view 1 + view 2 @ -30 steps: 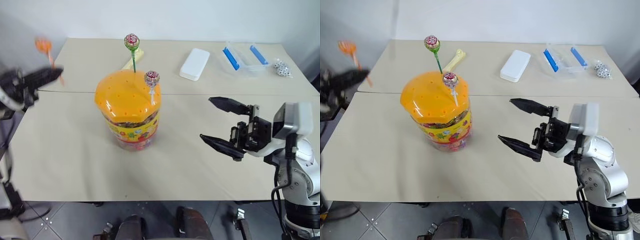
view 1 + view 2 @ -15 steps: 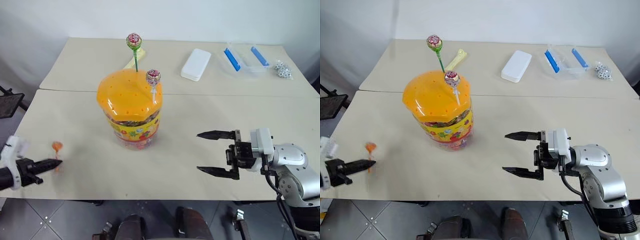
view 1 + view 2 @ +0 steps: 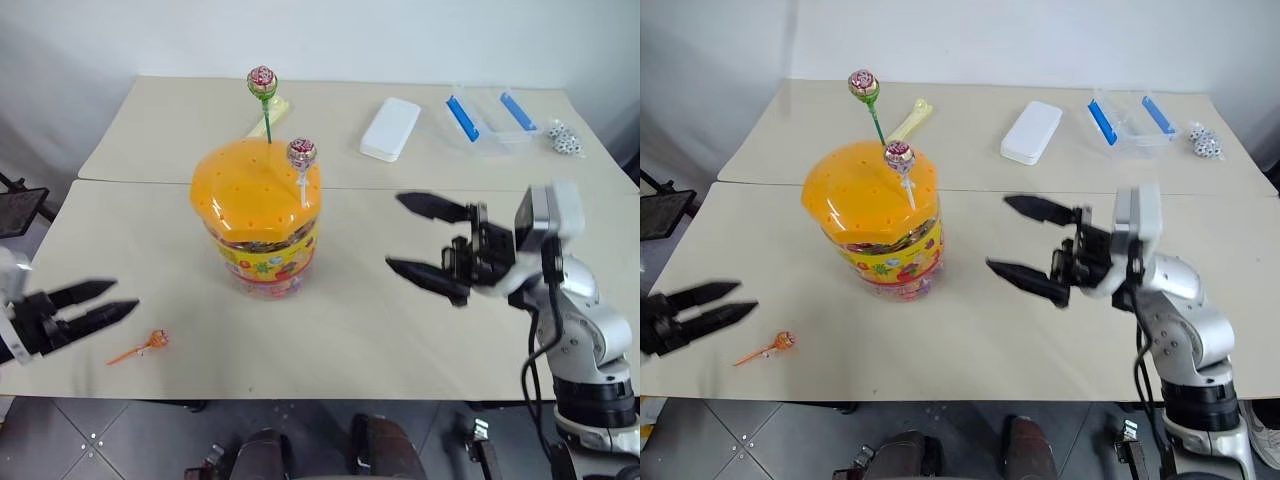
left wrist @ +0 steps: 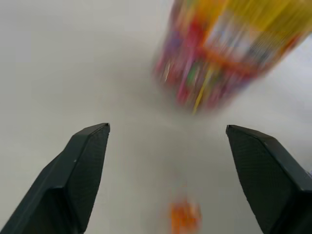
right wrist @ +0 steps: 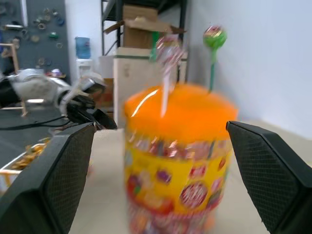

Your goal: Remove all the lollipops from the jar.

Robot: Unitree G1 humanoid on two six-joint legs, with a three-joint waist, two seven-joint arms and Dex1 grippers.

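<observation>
The jar [image 3: 258,225], clear with a domed orange lid and a colourful label, stands left of the table's middle. Two lollipops stick up from its lid: a green-sticked one [image 3: 262,82] at the back and a white-sticked one [image 3: 302,155] at the front right. An orange-sticked lollipop [image 3: 147,344] lies flat on the table near the front left edge, also visible [image 4: 185,217] between the left fingers. My left gripper [image 3: 108,301] hangs open just left of it, empty. My right gripper [image 3: 412,236] is open and empty, to the right of the jar, pointing at it.
At the back of the table lie a white rectangular case [image 3: 390,127], a clear flat box with blue clips [image 3: 487,114] and small black-and-white beads [image 3: 564,137]. A pale stick-like object [image 3: 911,119] lies behind the jar.
My left gripper opened and let go of the orange-sticked lollipop, which now lies on the table; the gripper drew back. My right gripper moved slightly left toward the jar.
</observation>
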